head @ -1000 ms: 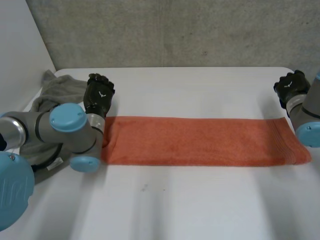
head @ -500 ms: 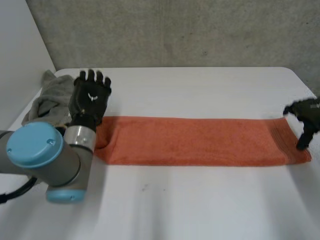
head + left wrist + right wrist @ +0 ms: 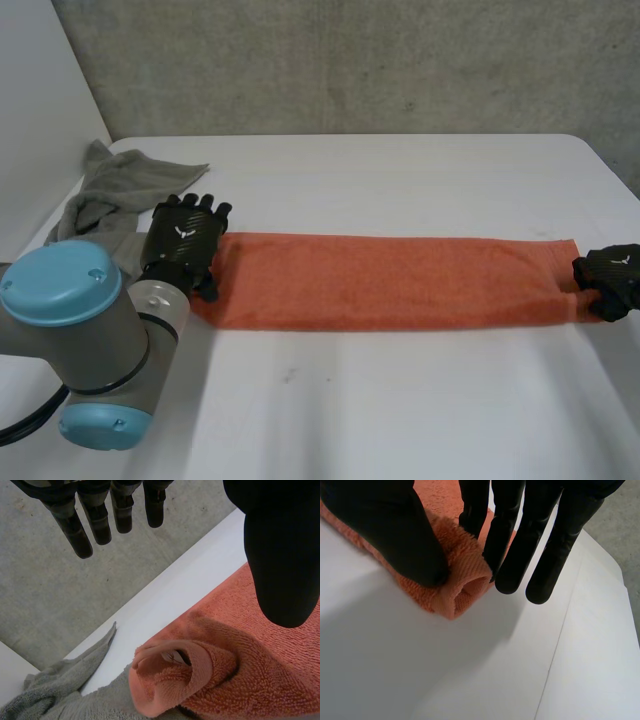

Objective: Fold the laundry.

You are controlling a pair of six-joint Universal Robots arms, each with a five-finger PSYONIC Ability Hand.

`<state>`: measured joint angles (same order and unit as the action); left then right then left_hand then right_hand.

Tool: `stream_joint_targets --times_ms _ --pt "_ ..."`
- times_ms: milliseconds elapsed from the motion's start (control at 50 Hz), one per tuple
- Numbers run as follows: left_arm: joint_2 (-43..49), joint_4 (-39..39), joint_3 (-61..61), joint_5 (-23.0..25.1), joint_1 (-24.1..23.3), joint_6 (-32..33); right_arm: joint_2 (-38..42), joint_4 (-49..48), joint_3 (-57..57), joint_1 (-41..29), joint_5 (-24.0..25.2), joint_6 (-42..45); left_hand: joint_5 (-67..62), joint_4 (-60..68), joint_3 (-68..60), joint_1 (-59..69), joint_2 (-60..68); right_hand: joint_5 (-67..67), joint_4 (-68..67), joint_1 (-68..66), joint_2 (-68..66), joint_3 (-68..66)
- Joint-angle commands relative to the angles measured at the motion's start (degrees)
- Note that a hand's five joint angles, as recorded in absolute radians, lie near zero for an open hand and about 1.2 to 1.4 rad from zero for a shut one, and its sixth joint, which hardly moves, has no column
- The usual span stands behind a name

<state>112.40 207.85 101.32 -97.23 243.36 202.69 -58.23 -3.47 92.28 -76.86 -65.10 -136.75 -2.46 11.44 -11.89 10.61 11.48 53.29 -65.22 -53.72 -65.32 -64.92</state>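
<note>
Towel (image 3: 390, 282) long axis runs left-right across table (image 3: 400, 420).

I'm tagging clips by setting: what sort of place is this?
Probably a lab or test room, not a home: a plain white table, a concrete wall behind it, and an orange towel and grey towel as props.

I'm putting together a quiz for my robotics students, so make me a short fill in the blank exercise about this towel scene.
1. The long towel stretched across the table is ____ in colour.
2. The right hand pinches one end of it between its fingers and ____.
3. The left hand, above the other end, is ____ and holds nothing.
4. The crumpled cloth beside the left hand is ____.
Missing words: orange; thumb; open; grey.
</note>
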Motion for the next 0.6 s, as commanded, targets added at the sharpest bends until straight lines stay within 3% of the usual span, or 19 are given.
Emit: stream_joint_targets --times_ms 20,120,300,360,440,600 --pt "-0.2 -0.2 0.0 -0.1 0.0 0.1 -0.1 -0.9 -0.4 0.8 -0.7 0.2 2.5 -1.4 1.9 -0.6 -1.5 16.7 -14.8 -26.3 -14.7 -15.1" --pt "-0.3 -0.3 0.1 -0.2 0.1 0.1 -0.9 -3.2 -1.6 5.1 -2.2 1.0 2.5 -1.4 1.9 -0.6 -1.5 16.7 -14.8 -26.3 -14.7 -15.1" --pt "-1.0 -0.5 0.1 -0.3 0.1 0.1 -1.6 -5.1 -8.9 13.8 -13.1 13.4 2.5 -1.4 1.9 -0.6 -1.5 16.7 -14.8 -26.3 -14.7 -15.1" --pt "-1.0 -0.5 0.1 -0.2 0.0 0.1 -1.6 -5.4 -9.8 13.1 -13.1 14.8 2.5 -1.4 1.9 -0.6 -1.5 16.7 -14.8 -26.3 -14.7 -15.1" --pt "-1.1 -0.5 0.1 -0.3 -0.3 0.1 -3.6 -6.2 -10.8 8.0 -11.4 12.1 2.5 -1.4 1.9 -0.6 -1.5 16.7 -14.8 -26.3 -14.7 -15.1" --pt "-1.8 -0.6 0.0 -0.5 -0.5 0.1 -11.1 -10.7 -9.8 -13.5 -3.7 6.1 2.5 -1.4 1.9 -0.6 -1.5 16.7 -14.8 -26.3 -14.7 -15.1"
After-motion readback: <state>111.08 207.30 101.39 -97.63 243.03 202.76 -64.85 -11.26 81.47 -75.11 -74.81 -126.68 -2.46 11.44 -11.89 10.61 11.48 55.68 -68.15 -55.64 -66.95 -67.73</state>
